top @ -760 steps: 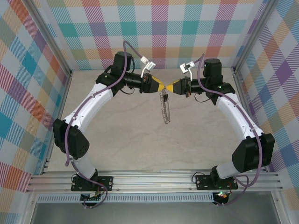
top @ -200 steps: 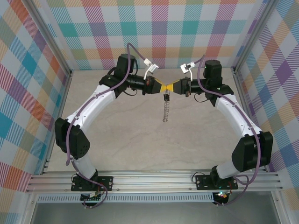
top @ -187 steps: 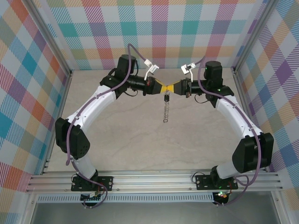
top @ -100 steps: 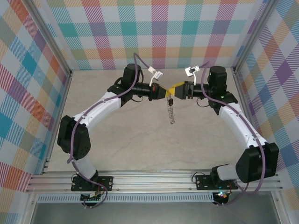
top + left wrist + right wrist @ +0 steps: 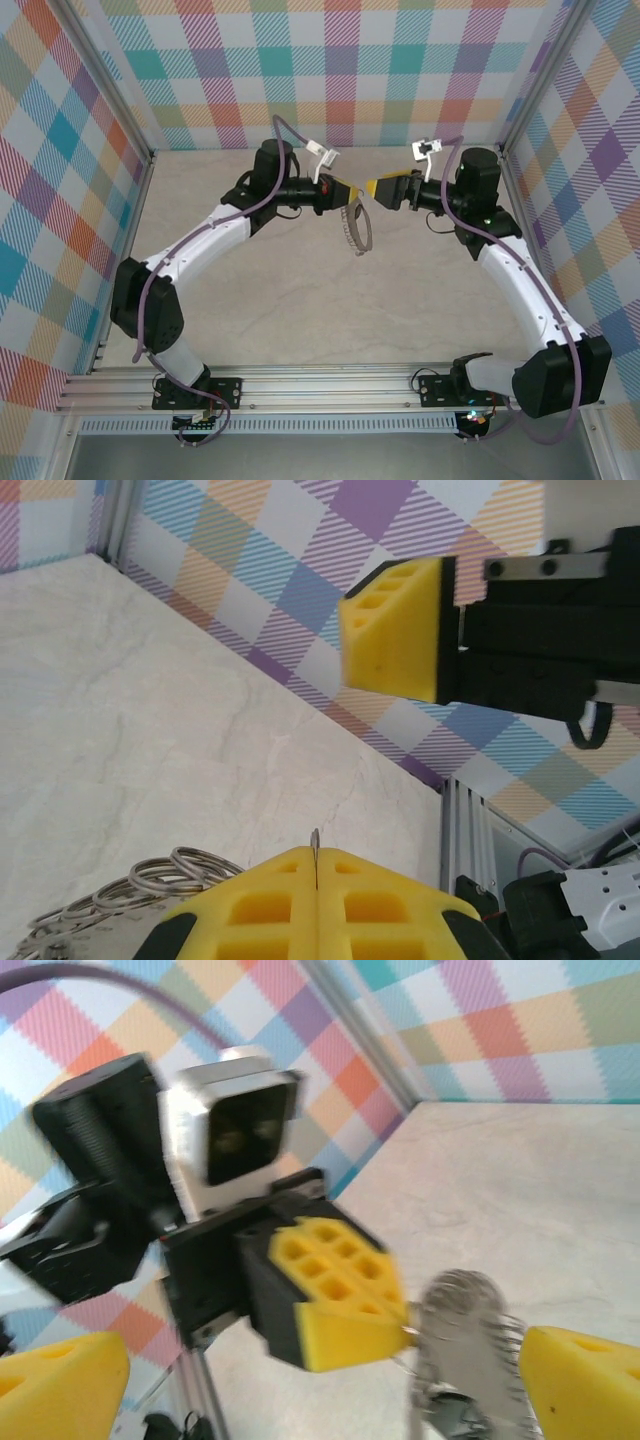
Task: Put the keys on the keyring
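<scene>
The left gripper is clamped on the top of the keyring, which hangs below its fingertips with the long axis pointing down to the table. The right gripper faces it tip to tip, jaws wide apart and empty, so the ring lies just ahead of it and a little lower. The key we cannot make out surely.
</scene>
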`<act>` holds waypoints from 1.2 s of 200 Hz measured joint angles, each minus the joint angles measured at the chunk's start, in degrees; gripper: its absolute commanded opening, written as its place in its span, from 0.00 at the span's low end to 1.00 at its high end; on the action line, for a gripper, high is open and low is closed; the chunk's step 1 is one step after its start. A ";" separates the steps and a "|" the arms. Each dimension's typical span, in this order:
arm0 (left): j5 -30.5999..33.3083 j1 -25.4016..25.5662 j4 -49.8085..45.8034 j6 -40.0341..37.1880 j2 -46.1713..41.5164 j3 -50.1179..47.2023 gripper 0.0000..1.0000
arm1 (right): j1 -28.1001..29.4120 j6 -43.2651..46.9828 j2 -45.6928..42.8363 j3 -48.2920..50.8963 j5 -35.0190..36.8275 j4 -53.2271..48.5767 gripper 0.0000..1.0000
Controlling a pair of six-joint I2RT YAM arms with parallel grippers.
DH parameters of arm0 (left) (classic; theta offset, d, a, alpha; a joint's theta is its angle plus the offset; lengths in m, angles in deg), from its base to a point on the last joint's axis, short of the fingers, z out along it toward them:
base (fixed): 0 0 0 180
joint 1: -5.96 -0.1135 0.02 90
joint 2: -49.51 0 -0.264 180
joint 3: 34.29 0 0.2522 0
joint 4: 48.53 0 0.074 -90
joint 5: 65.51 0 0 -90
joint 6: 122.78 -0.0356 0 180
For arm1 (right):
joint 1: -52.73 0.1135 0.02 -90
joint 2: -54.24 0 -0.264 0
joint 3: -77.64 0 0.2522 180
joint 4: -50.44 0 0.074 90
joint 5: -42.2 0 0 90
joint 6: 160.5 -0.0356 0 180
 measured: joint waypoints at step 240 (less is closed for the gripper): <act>11.23 0.00 11.21 5.35 -6.23 -9.25 0.00 | -0.07 -0.02 -11.45 5.29 36.39 -19.39 1.00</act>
